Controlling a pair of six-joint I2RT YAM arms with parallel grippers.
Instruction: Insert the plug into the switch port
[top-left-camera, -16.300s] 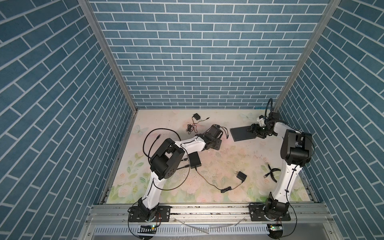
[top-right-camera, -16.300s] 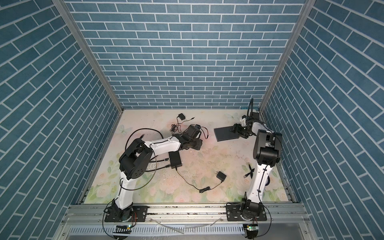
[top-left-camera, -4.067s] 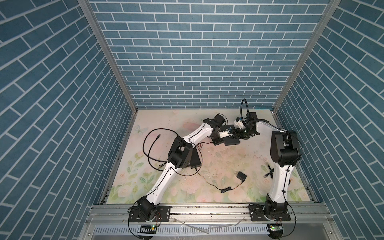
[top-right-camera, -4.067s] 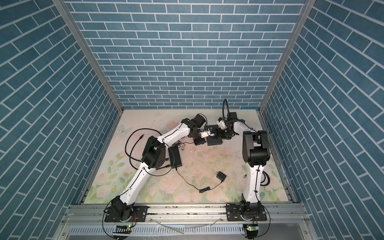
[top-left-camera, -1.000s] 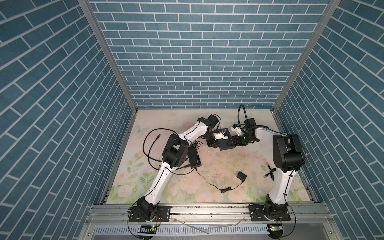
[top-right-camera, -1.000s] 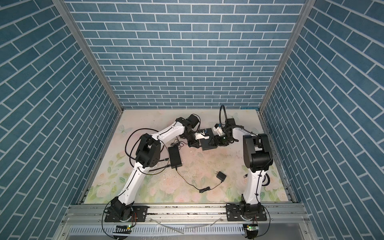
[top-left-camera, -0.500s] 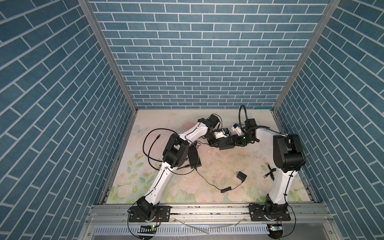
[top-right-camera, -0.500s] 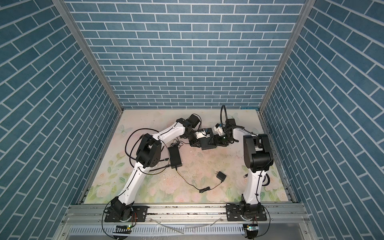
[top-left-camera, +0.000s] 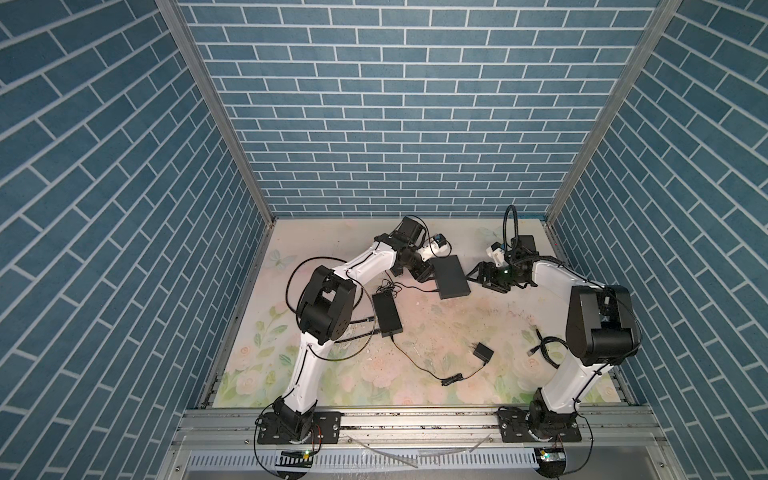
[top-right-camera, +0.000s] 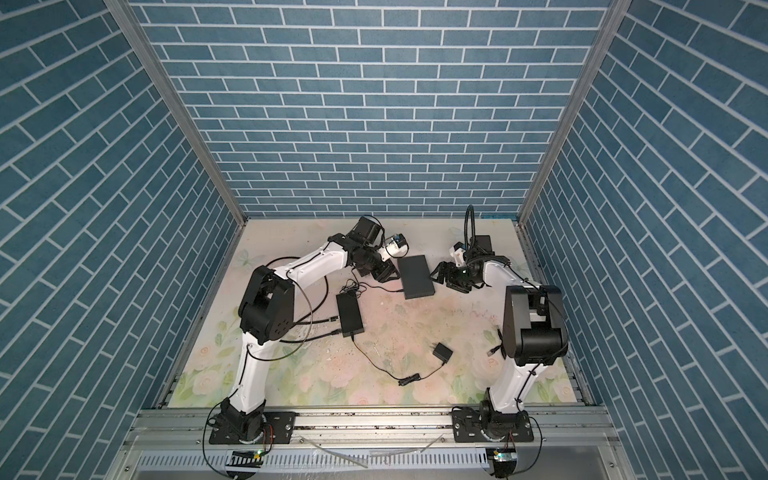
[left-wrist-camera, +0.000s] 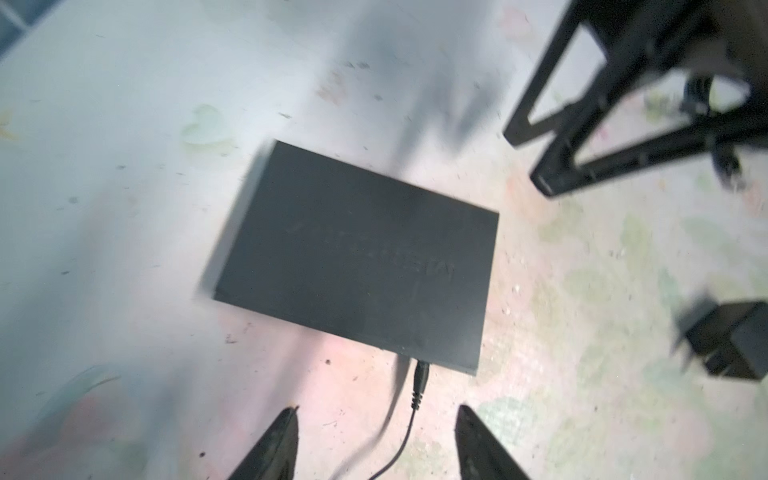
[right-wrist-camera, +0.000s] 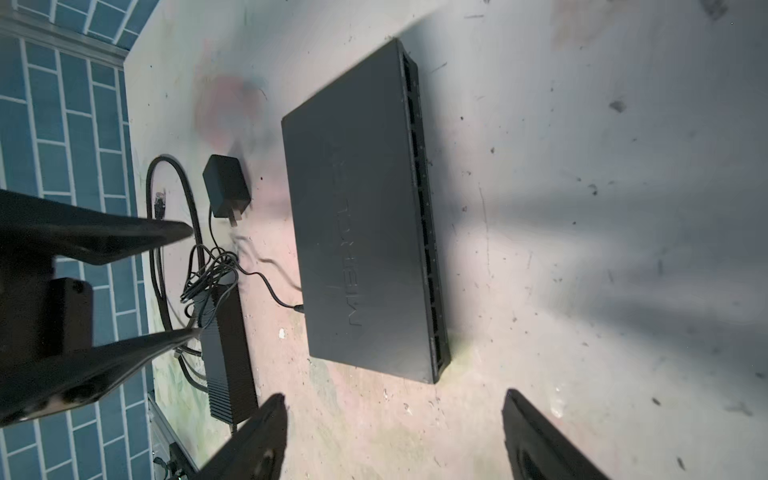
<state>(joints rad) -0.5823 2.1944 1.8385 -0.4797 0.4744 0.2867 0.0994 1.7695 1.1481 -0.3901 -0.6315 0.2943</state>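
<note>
Switch (top-left-camera: 451, 276) lies flat, upper centre of both top views | plug (left-wrist-camera: 420, 380) sits in its long edge | you see left gripper (left-wrist-camera: 378, 409) and right gripper (right-wrist-camera: 395, 395) spread wide, empty, flanking it.

Dark grey switch (top-left-camera: 451, 276), apparently black plug (left-wrist-camera: 420, 376), pale floral table (top-left-camera: 457, 332), blue-brick walls (top-left-camera: 395, 104).

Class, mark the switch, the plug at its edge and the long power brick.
switch (right-wrist-camera: 365, 232), right wrist view, top face.
plug (left-wrist-camera: 419, 382), left wrist view, ribbed barrel.
power brick (top-left-camera: 387, 309), in a top view, top face.
</note>
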